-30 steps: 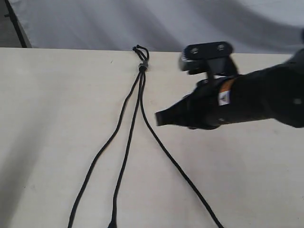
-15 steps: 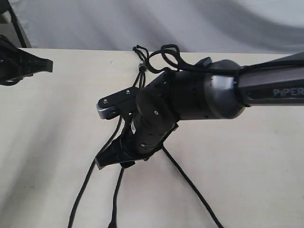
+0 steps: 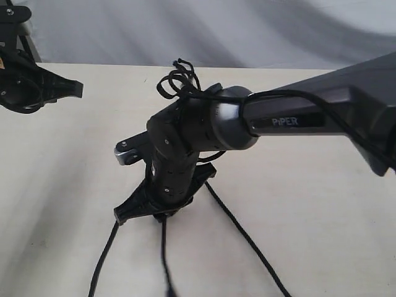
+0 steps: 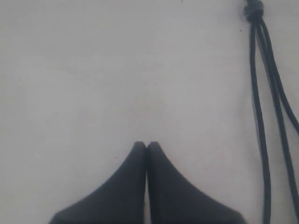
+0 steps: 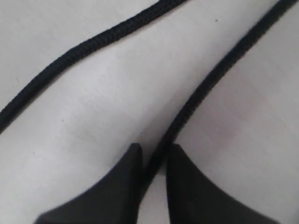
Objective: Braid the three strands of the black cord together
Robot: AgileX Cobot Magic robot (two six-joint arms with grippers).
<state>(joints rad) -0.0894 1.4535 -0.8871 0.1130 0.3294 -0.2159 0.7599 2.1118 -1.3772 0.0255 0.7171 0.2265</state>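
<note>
The black cord lies on the pale table, its short loops (image 3: 179, 63) at the far edge; my right arm hides the grey band in the exterior view. The band (image 4: 253, 9) and the three strands (image 4: 260, 116) show in the left wrist view. In the exterior view the left strand (image 3: 102, 260), middle strand (image 3: 164, 253) and right strand (image 3: 247, 240) fan toward the near edge. My right gripper (image 3: 124, 213) reaches across the middle, low on the table, closing on the middle strand (image 5: 205, 88), which runs between its fingers (image 5: 155, 156). My left gripper (image 3: 77, 88) hovers shut and empty at the far left (image 4: 147, 143).
The right arm's glossy cable (image 3: 170, 83) coils just in front of the cord's loops. The table (image 3: 322, 198) ends at a grey backdrop (image 3: 247, 31) behind the cord. A second strand (image 5: 93, 44) crosses beyond the right fingertips.
My right arm swung left and down over the cord, settling its fingertips on the middle strand. My left gripper came into view at the far left.
</note>
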